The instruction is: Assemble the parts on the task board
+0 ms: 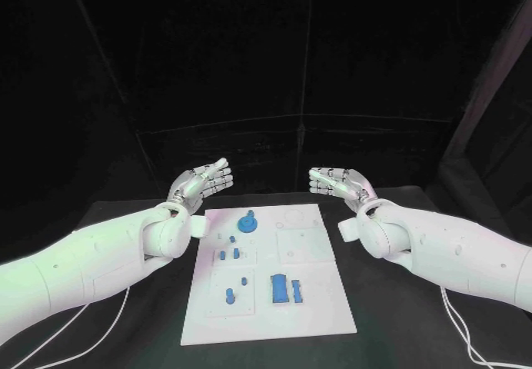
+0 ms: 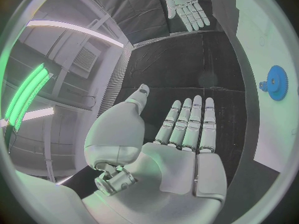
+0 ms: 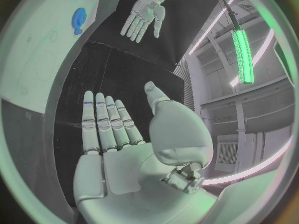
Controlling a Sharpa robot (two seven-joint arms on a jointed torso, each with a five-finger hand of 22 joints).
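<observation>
The white task board [image 1: 321, 307] lies flat in the middle of the black table. A round blue gear-like part [image 1: 248, 224] stands near its far edge; small blue pieces [image 1: 231, 252] sit left of centre, and a larger blue block [image 1: 281, 288] with pegs beside it lies nearer me. My left hand [image 1: 202, 183] hovers beyond the board's far left corner, palm flat, fingers straight, holding nothing. My right hand [image 1: 340, 184] mirrors it past the far right corner, also holding nothing. The left wrist view shows the left hand [image 2: 181, 139], the gear [image 2: 276, 83] and the right hand [image 2: 186, 4]. The right wrist view shows the right hand [image 3: 118, 139], the gear [image 3: 79, 20] and the left hand [image 3: 142, 16].
Bare black table [image 1: 410, 323] surrounds the board on both sides. White cables [image 1: 83, 319] trail across the table at the near left, and more cables [image 1: 460, 330] at the near right. A dark backdrop stands behind the table.
</observation>
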